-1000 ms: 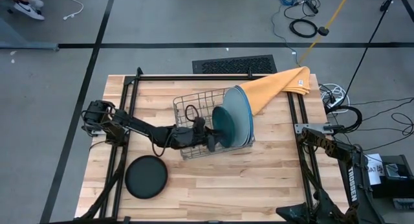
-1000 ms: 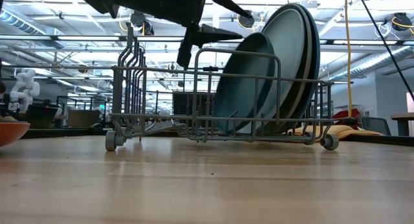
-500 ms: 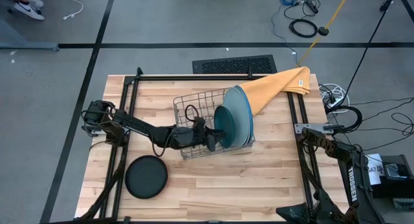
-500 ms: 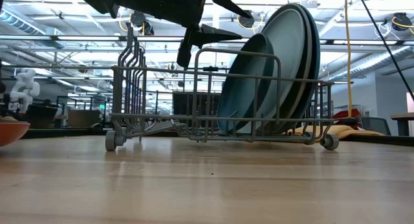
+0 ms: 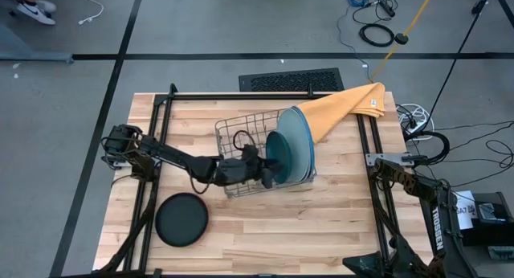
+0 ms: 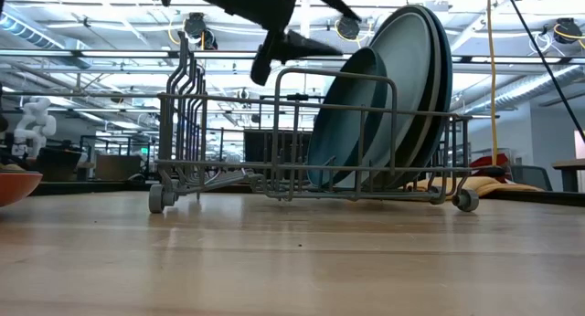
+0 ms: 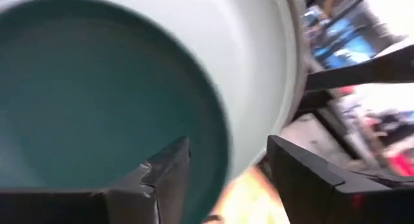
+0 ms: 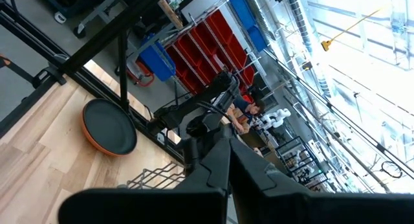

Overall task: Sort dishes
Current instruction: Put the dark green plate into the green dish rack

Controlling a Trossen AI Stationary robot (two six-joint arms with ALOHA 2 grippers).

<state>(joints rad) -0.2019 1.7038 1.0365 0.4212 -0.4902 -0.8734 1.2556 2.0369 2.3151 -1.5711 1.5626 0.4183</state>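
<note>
Grey floor (image 5: 64, 109), red shelving (image 8: 217, 52), bright ceiling lights

Teal plate (image 5: 279, 154) upright against larger plates (image 5: 299, 141); black plate (image 5: 181, 219) flat.

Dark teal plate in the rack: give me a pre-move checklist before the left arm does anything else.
1. Left gripper open around the dark teal plate rim: ok, wrist view shows a finger on each side.
2. Plate standing in the wire rack, leaning on the larger plates: ok.
3. Fingers free of rack wires: cannot tell.
4. Black plate lies apart from the rack: ok.
5. Right gripper parked away from the rack: ok.
</note>
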